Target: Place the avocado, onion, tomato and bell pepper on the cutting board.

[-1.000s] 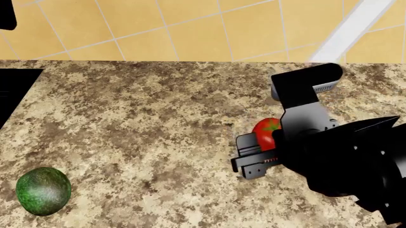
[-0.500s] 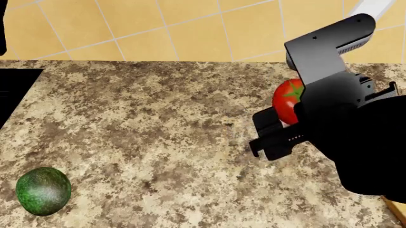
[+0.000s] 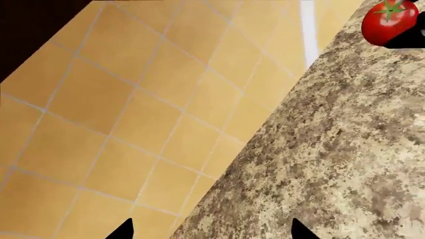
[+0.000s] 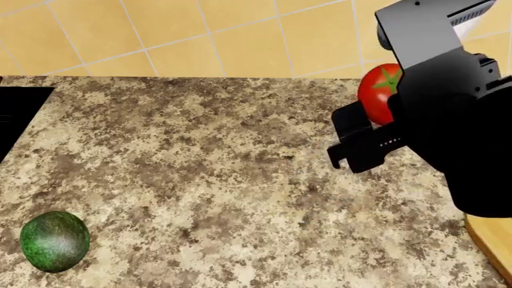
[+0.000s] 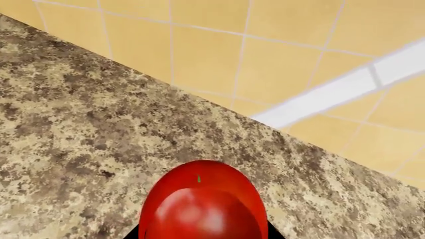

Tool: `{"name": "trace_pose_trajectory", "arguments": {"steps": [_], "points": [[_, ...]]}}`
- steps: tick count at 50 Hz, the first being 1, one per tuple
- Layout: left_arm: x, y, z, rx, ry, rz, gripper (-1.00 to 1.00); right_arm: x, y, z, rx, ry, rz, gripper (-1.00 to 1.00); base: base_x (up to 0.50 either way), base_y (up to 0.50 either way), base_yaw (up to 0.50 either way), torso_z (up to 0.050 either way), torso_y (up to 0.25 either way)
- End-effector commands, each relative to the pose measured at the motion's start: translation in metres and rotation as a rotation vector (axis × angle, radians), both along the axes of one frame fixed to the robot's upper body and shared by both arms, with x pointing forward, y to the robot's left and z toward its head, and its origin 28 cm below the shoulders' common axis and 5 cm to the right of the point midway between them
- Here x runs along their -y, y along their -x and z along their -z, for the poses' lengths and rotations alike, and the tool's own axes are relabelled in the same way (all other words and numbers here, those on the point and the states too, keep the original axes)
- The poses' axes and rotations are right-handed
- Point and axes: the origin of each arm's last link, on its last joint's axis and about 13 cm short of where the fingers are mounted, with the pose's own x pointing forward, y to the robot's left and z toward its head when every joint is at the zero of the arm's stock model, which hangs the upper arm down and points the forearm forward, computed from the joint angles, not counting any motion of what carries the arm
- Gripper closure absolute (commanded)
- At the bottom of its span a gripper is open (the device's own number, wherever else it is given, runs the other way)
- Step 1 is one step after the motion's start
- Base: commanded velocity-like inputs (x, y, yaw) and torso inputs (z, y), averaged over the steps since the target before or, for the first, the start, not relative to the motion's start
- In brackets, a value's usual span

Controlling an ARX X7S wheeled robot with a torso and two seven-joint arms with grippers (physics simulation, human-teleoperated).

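since the earlier head frames the right gripper (image 4: 375,117) has risen and drifted toward the tiled wall (image 4: 200,36), carrying the tomato (image 4: 381,93) up off the granite countertop (image 4: 200,174); 1 second ago the fruit sat low near the counter, now it hangs in front of the wall's lower tiles. much of the tomato is hidden in the head view by the black bulk of the right arm, and only its left half with the green calyx shows; the right wrist view cuts off its lower part at the frame edge (image 5: 202,204), with dark finger edges just visible at either side. the right gripper is pinching the tomato between its fingers. the left gripper is out of the head view, and the left wrist view shows only 2 dark fingertip points (image 3: 123,230) set well apart, so it is spread wide and holds nothing; that view also catches the tomato (image 3: 388,21) far off at a corner, partly covered by a black shape. the avocado (image 4: 54,240) lies unmoved on the countertop near the front left, well apart from the tomato. only a thin curved corner of the cutting board (image 4: 490,243) shows at the right edge, under the arm. a white stripe (image 5: 345,94) crosses the wall tiles.
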Motion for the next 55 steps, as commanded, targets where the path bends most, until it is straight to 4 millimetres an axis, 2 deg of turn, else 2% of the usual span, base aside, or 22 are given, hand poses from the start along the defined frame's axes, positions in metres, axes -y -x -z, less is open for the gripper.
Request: {"name": "trace_pose_trajectory", "arguments": {"steps": [1,3,10,14,19,24,31,44,55], "points": [[-0.007,0.019,-0.004,-0.114,-0.201,0.139,-1.0,-0.008,-0.003,-0.011,0.035,-0.012,-0.035,1.0,0.0,0.0,0.0,0.0,0.0],[-0.008,0.025,-0.001,-0.189,-0.249,0.196,-1.0,-0.009,-0.005,-0.011,0.036,-0.011,-0.042,1.0,0.0,0.0,0.0,0.0,0.0],[-0.009,0.036,0.0,-0.291,-0.32,0.302,-1.0,-0.006,-0.003,-0.012,0.034,-0.004,-0.034,1.0,0.0,0.0,0.0,0.0,0.0],[-0.007,0.034,-0.004,-0.273,-0.328,0.274,-1.0,-0.006,-0.003,-0.012,0.035,-0.005,-0.031,1.0,0.0,0.0,0.0,0.0,0.0],[-0.007,0.04,-0.003,-0.393,-0.372,0.328,-1.0,-0.006,-0.003,-0.01,0.035,-0.006,-0.036,1.0,0.0,0.0,0.0,0.0,0.0],[-0.006,0.041,-0.001,-0.425,-0.384,0.342,-1.0,-0.006,-0.003,-0.009,0.032,-0.007,-0.034,1.0,0.0,0.0,0.0,0.0,0.0],[-0.008,0.032,0.007,-0.445,-0.362,0.333,-1.0,-0.006,-0.002,-0.008,0.031,-0.007,-0.035,1.0,0.0,0.0,0.0,0.0,0.0],[-0.009,0.01,0.037,-0.482,-0.367,0.343,-1.0,-0.006,0.0,-0.005,0.022,-0.006,-0.032,1.0,0.0,0.0,0.0,0.0,0.0],[-0.015,0.001,0.046,-0.482,-0.372,0.326,-1.0,-0.007,0.003,-0.004,0.016,-0.005,-0.04,1.0,0.0,0.0,0.0,0.0,0.0]]}}
